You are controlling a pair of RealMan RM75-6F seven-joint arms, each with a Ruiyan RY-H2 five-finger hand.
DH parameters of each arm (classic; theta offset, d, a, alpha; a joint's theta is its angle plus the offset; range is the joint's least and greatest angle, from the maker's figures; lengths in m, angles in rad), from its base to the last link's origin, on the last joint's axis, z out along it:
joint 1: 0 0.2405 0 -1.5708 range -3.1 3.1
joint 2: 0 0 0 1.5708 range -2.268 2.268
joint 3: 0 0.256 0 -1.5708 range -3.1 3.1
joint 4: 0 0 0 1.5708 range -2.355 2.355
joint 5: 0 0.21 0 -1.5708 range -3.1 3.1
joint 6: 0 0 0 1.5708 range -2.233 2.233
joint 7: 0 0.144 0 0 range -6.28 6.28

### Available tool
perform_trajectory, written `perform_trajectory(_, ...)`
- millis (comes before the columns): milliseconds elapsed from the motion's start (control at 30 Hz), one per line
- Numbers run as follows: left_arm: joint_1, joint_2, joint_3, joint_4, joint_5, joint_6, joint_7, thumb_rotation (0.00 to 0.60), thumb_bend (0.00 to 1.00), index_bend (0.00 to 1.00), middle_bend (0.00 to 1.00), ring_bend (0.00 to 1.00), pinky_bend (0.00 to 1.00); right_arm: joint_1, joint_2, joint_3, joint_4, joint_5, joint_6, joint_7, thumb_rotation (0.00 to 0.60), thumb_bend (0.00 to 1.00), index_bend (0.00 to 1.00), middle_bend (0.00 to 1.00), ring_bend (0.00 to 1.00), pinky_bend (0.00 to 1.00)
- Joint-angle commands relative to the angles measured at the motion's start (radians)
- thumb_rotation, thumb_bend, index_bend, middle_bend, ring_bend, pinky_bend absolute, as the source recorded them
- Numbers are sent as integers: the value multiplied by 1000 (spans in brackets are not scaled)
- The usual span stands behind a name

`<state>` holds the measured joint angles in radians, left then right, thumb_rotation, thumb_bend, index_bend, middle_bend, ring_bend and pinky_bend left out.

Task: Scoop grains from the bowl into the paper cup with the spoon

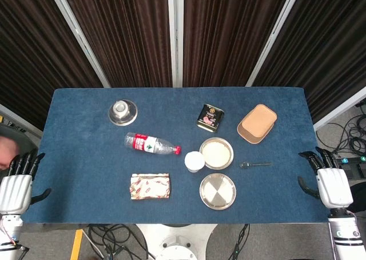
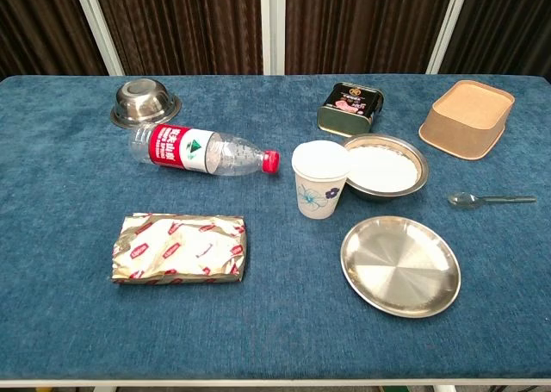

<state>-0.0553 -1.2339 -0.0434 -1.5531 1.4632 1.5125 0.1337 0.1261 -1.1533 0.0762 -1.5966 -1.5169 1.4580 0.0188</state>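
A steel bowl [image 1: 217,153] [image 2: 384,165] filled with white grains sits right of the table's middle. Touching its left side stands a white paper cup [image 1: 194,161] [image 2: 320,180] with a flower print, upright and seemingly empty. A clear plastic spoon [image 1: 255,164] [image 2: 489,200] lies flat on the cloth to the right of the bowl, its bowl end pointing left. My left hand [image 1: 17,183] hangs off the table's left edge and my right hand [image 1: 329,180] off the right edge; both have their fingers apart and hold nothing. Neither hand shows in the chest view.
An empty steel plate [image 1: 218,191] [image 2: 400,265] lies in front of the bowl. A water bottle [image 1: 151,144] [image 2: 202,150] lies on its side, a foil packet [image 1: 150,186] [image 2: 179,249] nearer. At the back: a small steel bowl [image 1: 123,111], a tin [image 1: 210,118], a tan container [image 1: 257,123].
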Motion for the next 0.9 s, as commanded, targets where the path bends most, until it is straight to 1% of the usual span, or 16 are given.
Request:
perform_trajectory(33,1,0,0,1,-1,0,0,600,189,162,136,94,68,0,1,-1,-1,-1,0,0,600,248,224,244,78,105)
perform_trajectory(200,0,1,0,-1,-1,-1,-3,600,187,162,137,94,68,-2,3,-4,-2,-1,-1,1,600,248,224,257,88,105)
perform_trajectory(300,3,0,2,-2,1,3,-4,600,185,162,137,94,68,15,7,-3,2,2,-30,-7,600,248,224,264,88,105)
perform_trajectory(400,5,1,1,-2,4,7,-6,600,184,162,136,94,68,63,11,5,5,18,-114,-18,600,248,221,270,89,106)
perform_trajectory(467,8,-1,3,-2,8,14,-7,600,183,162,137,94,68,111,5,18,13,39,-194,-20,600,243,218,276,88,111)
perform_trajectory(533,10,-3,4,-1,10,18,-7,600,178,162,137,94,68,154,-10,29,30,59,-262,-23,600,216,217,281,89,122)
perform_trajectory(633,13,-3,5,-3,7,17,-5,600,176,162,137,94,68,219,-59,42,84,80,-349,-48,600,160,229,302,100,141)
perform_trajectory(767,14,-1,6,-3,1,11,-6,600,177,162,137,94,68,284,-154,48,191,103,-429,-77,600,157,304,339,117,155)
perform_trajectory(900,9,1,3,-5,-5,-1,-6,600,176,162,136,94,68,319,-235,38,297,103,-461,-109,600,159,384,396,141,170)
